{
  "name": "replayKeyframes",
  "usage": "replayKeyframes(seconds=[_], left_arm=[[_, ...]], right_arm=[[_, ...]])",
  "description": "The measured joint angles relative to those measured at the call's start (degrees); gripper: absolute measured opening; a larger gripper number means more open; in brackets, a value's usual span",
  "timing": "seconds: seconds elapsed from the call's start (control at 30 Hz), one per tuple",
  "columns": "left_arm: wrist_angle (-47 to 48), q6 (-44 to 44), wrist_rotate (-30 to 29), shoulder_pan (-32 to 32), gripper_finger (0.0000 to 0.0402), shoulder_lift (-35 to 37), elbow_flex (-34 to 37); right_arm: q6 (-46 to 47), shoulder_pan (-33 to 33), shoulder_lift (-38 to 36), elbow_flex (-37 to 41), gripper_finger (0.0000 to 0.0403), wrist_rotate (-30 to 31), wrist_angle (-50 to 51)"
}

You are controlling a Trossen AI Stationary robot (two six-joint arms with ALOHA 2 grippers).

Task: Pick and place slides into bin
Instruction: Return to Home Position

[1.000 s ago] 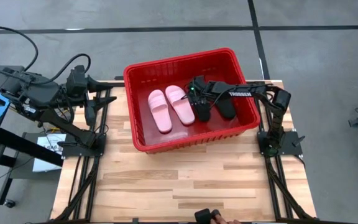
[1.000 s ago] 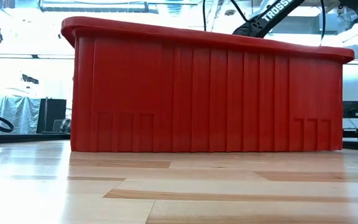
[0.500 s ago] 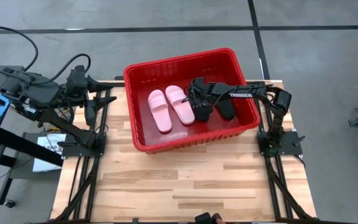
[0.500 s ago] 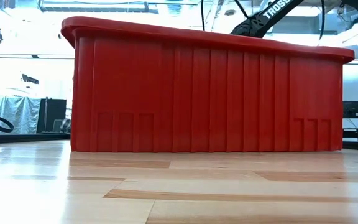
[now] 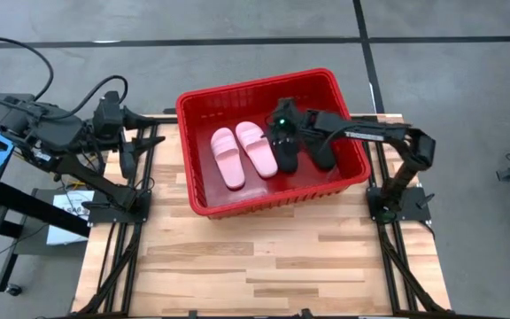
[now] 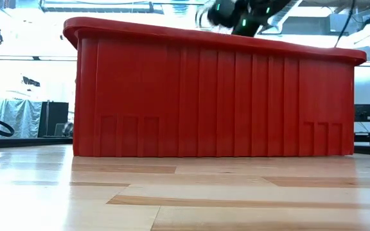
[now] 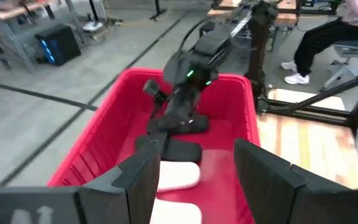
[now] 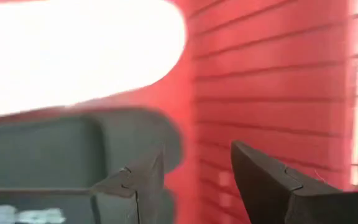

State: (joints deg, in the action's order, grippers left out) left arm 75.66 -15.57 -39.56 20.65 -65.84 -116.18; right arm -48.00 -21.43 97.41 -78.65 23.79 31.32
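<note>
SLIDES IN THE BIN: All four slides lie inside the red bin (image 5: 237,89), which stands at the far edge of the tabletop (image 5: 264,257), between the two arms. The two pink slides (image 5: 228,158) lie side by side on the bin floor toward its left wall. The two black slides (image 5: 289,160) lie just beside them toward the right wall, partly covered from above by the right arm. The right gripper (image 5: 281,133) hangs over the bin above the black pair, its fingers (image 8: 135,177) spread apart and holding nothing. Its wrist view looks past them onto a black slide, a pink one and the ribbed red wall, and in the low view it shows blurred above the bin's rim. The left gripper (image 5: 142,126) waits by the tabletop's far left corner, fingers parted and empty, pointing toward the bin. A seated person (image 7: 328,31) shows in the room beyond the table.
</note>
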Motion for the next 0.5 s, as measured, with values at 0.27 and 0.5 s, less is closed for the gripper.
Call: replayKeyframes(seconds=[0.27,0.5], left_arm=[[-6.08,10.19,-6.26,0.01,0.0197,1.34,-4.28],[-14.38,22.26,-6.61,0.01,0.0197,5.11,-5.53]], right_arm=[[1.44,3.91,-11.24,-7.40,0.0173,4.93,-5.05],[3.87,8.09,-21.04,-11.40,0.0167,20.20,-21.26]])
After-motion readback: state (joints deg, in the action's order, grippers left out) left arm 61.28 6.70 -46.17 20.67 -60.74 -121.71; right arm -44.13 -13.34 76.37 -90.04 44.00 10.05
